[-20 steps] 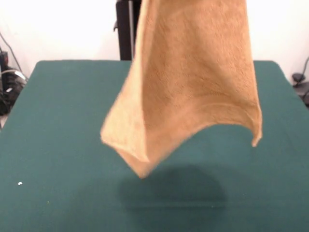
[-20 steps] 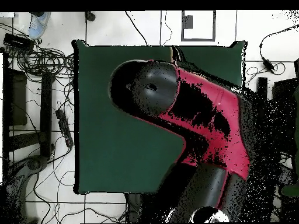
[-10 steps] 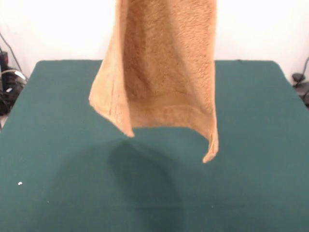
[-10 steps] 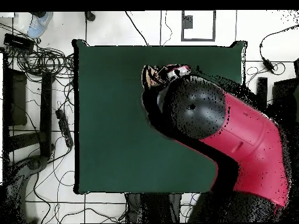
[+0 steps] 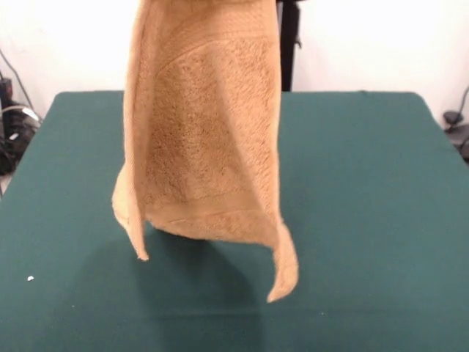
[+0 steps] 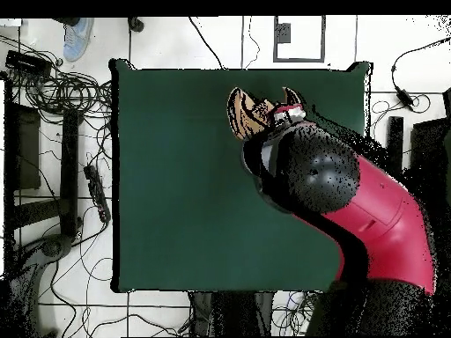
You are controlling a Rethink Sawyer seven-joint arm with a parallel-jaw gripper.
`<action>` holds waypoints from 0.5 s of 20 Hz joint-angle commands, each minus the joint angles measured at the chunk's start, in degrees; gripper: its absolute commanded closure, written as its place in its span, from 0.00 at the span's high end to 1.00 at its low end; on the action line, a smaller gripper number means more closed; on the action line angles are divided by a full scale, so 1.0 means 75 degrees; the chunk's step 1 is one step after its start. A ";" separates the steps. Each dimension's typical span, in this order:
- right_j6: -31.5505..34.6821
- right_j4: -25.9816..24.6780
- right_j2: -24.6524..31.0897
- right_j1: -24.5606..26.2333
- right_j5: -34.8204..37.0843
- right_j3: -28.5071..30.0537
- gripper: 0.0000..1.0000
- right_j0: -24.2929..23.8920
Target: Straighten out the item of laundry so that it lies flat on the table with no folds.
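Towel (image 5: 209, 139) hangs in the air above the green surface (image 5: 381, 191), running out of the front view at the top edge. It drapes long and narrow, side edges curled inward, terry face toward the camera. 1 ribbed band crosses it near the bottom hem. 2 lower corners dangle free, the one on the picture's right hanging lower; both appear clear of the surface, with a shadow on the green surface beneath them.

Overhead: my red and black arm (image 6: 370, 207) reaches over the surface, and tan cloth (image 6: 247, 114) shows just past its end. My fingers are closed on the towel.

A person's shoe (image 6: 77, 35) is on the floor beyond one corner.
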 commanded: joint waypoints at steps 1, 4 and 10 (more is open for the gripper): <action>-0.1125 -0.0518 0.1345 -0.0109 0.0724 0.0762 0.00 0.0138; -0.0964 -0.0755 0.1338 -0.0196 0.1361 0.0281 0.00 0.0155; -0.0650 -0.1025 0.1463 -0.0137 0.2180 -0.0434 0.00 0.0129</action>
